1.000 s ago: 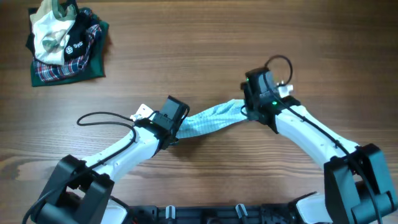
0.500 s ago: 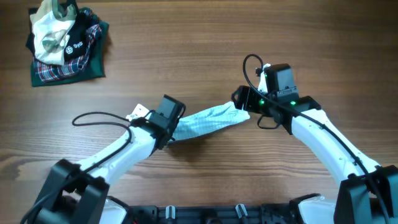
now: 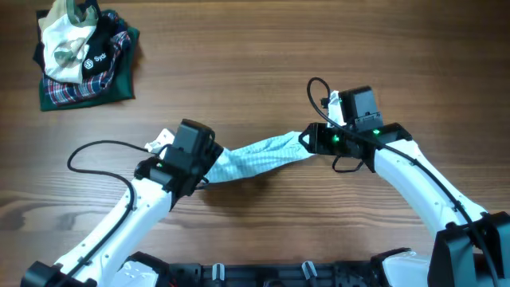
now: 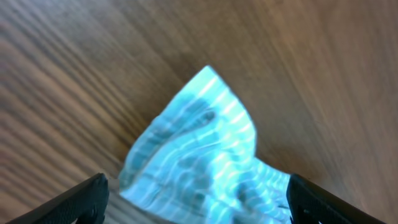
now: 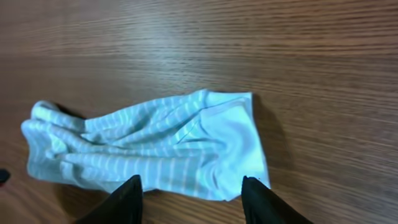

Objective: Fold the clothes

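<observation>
One garment between left tool, right tool, pile (far corner)

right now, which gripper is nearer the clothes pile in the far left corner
Left. The left gripper is at the left end of the checked garment, below and right of the pile; the right gripper is at its other end, farther right.

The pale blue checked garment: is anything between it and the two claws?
Nothing visible. The garment lies on the table, the left gripper open and right gripper part open over its two ends; the other clothes heap sits far away.
</observation>
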Robot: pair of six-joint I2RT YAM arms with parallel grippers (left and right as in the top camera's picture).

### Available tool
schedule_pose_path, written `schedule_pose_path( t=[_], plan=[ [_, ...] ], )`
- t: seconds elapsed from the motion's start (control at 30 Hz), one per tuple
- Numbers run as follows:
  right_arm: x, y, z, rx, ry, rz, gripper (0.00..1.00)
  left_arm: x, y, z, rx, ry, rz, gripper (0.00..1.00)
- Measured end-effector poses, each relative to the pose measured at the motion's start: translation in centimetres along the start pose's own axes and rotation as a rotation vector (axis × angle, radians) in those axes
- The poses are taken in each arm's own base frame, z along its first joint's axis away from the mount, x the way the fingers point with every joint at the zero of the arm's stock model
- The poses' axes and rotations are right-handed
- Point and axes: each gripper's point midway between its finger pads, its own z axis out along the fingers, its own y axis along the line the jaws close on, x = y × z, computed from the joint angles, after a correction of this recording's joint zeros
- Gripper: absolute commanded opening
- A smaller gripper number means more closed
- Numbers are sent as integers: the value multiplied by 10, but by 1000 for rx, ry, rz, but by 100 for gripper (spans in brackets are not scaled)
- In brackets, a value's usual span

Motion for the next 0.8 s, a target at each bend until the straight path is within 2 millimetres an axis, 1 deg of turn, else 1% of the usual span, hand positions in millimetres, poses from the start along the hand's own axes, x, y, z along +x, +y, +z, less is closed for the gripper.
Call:
schedule_pose_path(
  t=[0.07,0.1,0.17,0.23,0.33,0.4,0.5,0.63,0.73,0.8],
  plan=[
    [2,0,0,-24,11,-6,60,3,6,0,-19,28,8,84],
    [3,-2,-1,-37,14,-5,61,5,8,0,-25,43,22,80],
    [3,-5,-3,-65,19,-5,66,9,10,-1,-28,64,45,79],
    [1,-9,-8,-105,18,-5,70,12,11,-8,-21,79,78,79],
    [3,-15,-13,-131,29,-7,75,13,13,-19,-4,85,93,80],
    [6,-15,-13,-145,37,-33,76,14,19,-27,-9,87,99,78],
    [13,-16,-10,-156,48,-49,76,15,21,-30,-14,89,115,78],
    [11,-19,0,-163,53,-56,74,15,20,-30,-9,88,130,77],
    [18,-26,18,-171,99,-30,71,20,18,-30,-3,91,153,77],
    [24,-31,28,-170,132,-11,71,21,18,-30,-3,90,158,77]
  ],
)
